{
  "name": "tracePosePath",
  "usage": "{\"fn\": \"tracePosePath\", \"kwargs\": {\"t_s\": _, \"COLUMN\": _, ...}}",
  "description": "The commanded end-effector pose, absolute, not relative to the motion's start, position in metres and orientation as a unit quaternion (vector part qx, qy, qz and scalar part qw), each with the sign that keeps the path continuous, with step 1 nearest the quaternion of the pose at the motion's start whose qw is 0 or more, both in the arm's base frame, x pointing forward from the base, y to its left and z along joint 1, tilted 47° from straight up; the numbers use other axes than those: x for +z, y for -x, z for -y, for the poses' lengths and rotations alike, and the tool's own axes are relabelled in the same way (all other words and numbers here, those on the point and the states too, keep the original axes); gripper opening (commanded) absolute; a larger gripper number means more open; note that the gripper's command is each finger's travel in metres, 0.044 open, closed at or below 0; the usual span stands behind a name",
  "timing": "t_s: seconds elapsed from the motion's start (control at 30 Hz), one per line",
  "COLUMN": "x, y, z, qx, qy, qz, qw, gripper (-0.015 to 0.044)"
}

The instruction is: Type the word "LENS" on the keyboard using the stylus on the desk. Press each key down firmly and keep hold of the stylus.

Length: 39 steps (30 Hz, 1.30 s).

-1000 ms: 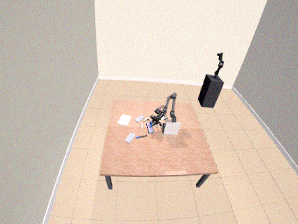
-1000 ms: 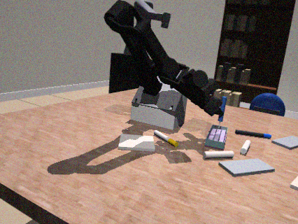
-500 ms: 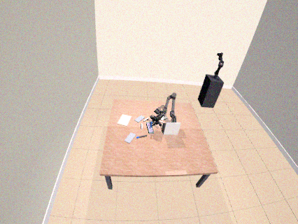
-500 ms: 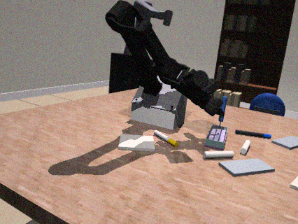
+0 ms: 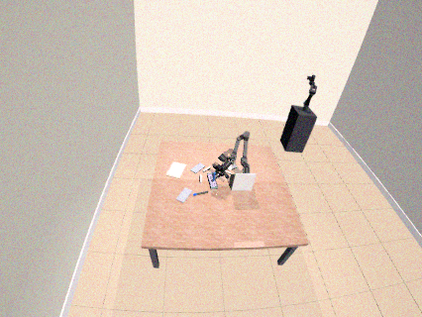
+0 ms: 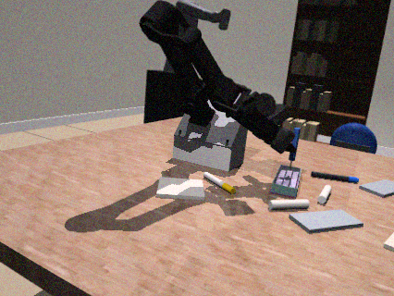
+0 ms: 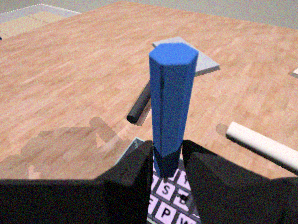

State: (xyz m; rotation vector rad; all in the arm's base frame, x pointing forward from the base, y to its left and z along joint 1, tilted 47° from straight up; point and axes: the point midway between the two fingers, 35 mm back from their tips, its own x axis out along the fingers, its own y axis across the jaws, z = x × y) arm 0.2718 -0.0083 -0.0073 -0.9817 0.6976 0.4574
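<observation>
Blue stylus gripped, tip by S

Blue six-sided stylus (image 5: 214,175) (image 6: 295,143) (image 7: 172,100) clamped in the black parallel-jaw gripper (image 5: 218,174) (image 6: 292,143) (image 7: 167,146), fingers closed on its lower part—near upright, likely so the thin tip can press one key without covering its neighbours. Small green-grey keyboard with pale lilac keys (image 5: 212,182) (image 6: 287,180) (image 7: 166,189) lies flat right below; tip close to S, contact can't be told. Letters already entered: can't tell. S probably comes next; a firm press could make the stylus slip or tilt.

Beyond it, black marker with blue end (image 5: 200,193) (image 6: 334,177) (image 7: 140,104) and short white cylinder (image 5: 200,178) (image 6: 325,194) (image 7: 260,145) lie on the wood-look desk (image 5: 223,228) (image 6: 139,268) (image 7: 75,75), apart from the keys, so probably not in the way. Flat grey pad (image 5: 184,194) (image 6: 379,187) (image 7: 207,62) farther out. No container seen among these—only the dark bookcase (image 6: 346,114) at the back, holding pale and dark books (image 6: 306,98).
</observation>
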Motion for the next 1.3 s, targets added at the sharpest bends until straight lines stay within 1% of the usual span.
{"fn": "tracePosePath", "kwargs": {"t_s": 0.0, "x": -0.007, "y": -0.272, "z": 0.008, "qx": 0.214, "qy": 0.458, "qz": -0.323, "qw": 0.800, "gripper": 0.0081}}
{"fn": "tracePosePath", "kwargs": {"t_s": 1.27, "x": -0.018, "y": -0.273, "z": 0.022, "qx": 0.214, "qy": 0.459, "qz": -0.324, "qw": 0.799, "gripper": 0.0081}}
